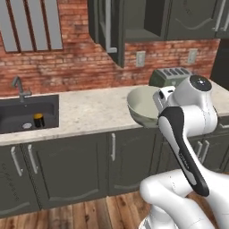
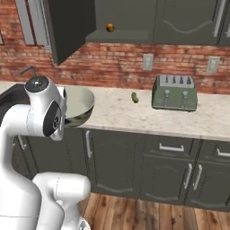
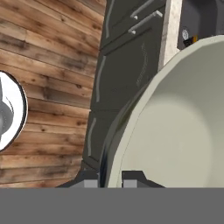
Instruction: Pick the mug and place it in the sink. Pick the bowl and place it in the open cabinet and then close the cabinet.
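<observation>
Nearby, toaster (image 2: 174, 92) and pickle (image 2: 134, 97) behind bowl (image 1: 142, 105)

Left base view: from behind the arm's left, facing forward and down; sink (image 1: 27, 117) at 9 o'clock, toaster (image 1: 170, 77) at 2 o'clock.
Right base view: from behind the arm's right; toaster at 2 o'clock, open cabinet (image 2: 72, 27) at 11 o'clock.
Shared: counter (image 1: 89, 109), bowl (image 1: 142, 106), brick wall (image 1: 67, 62).
Hand view: very near the bowl's rim, rolled sideways, facing the floor (image 3: 43, 65) and lower cabinets.
</observation>
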You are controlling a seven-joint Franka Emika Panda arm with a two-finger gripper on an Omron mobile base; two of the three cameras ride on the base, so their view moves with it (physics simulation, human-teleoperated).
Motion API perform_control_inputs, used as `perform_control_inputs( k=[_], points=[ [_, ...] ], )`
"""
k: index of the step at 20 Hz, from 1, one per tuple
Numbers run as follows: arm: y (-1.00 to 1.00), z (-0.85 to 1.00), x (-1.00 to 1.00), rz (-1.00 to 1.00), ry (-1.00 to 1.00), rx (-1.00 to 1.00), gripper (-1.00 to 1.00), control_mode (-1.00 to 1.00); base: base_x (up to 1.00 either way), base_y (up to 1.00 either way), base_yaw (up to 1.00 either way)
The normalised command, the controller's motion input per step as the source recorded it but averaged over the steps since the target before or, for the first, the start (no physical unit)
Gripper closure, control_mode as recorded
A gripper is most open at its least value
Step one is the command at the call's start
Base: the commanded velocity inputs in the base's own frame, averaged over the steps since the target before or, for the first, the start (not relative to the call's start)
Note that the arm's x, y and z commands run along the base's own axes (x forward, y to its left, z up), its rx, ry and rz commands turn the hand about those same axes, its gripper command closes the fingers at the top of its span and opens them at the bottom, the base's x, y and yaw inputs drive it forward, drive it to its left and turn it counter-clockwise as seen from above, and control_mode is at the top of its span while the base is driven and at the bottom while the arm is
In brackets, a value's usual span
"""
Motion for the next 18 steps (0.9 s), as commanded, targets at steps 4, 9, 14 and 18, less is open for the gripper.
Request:
perform_control_inputs(
  k=[4,9,14,18],
  points=[
    [0.0,0.0,0.0,0.0,0.0,0.0,1.0,1.0,0.66,-0.46,0.0],
    [0.0,0.0,0.0,0.0,0.0,0.0,1.0,1.0,0.63,-0.29,0.0],
    [0.0,0.0,0.0,0.0,0.0,0.0,1.0,1.0,0.37,-0.1,0.0],
    [0.0,0.0,0.0,0.0,0.0,0.0,1.0,1.0,0.19,-0.18,0.0]
  ],
)
